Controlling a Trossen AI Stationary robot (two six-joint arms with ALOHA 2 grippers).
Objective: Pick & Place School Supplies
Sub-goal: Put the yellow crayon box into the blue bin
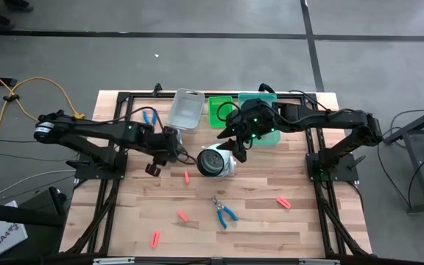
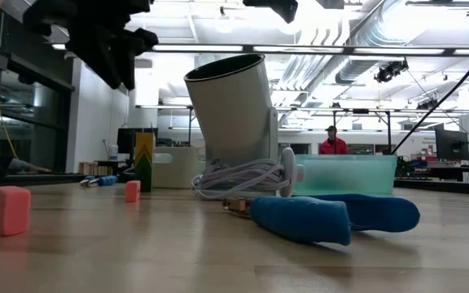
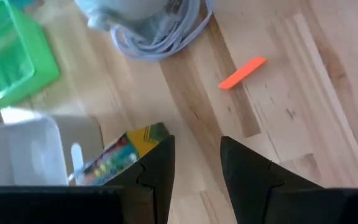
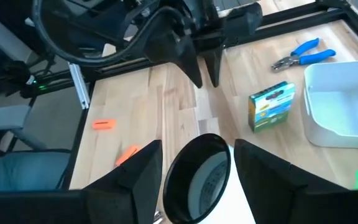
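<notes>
Seen from above, the left gripper (image 1: 154, 168) hovers at nine o'clock on the wooden tabletop (image 1: 256, 228), fingers parted, empty. A green-and-yellow cardboard crayon box (image 4: 270, 106) stands upright beside the grey plastic bin (image 1: 185, 108). Right gripper (image 1: 239, 149), fingers partly open, hangs over the round white device (image 1: 215, 160). Descending crookedly might topple the box.

On my wooden desk (image 1: 256, 221), a round white object (image 1: 214, 160) with a dark face and coiled cord sits near the middle, while grey (image 1: 185, 109), green (image 1: 218, 110) and teal (image 1: 259, 118) bins line the far edge and a yellow cable (image 1: 20, 99) crosses the floor.
</notes>
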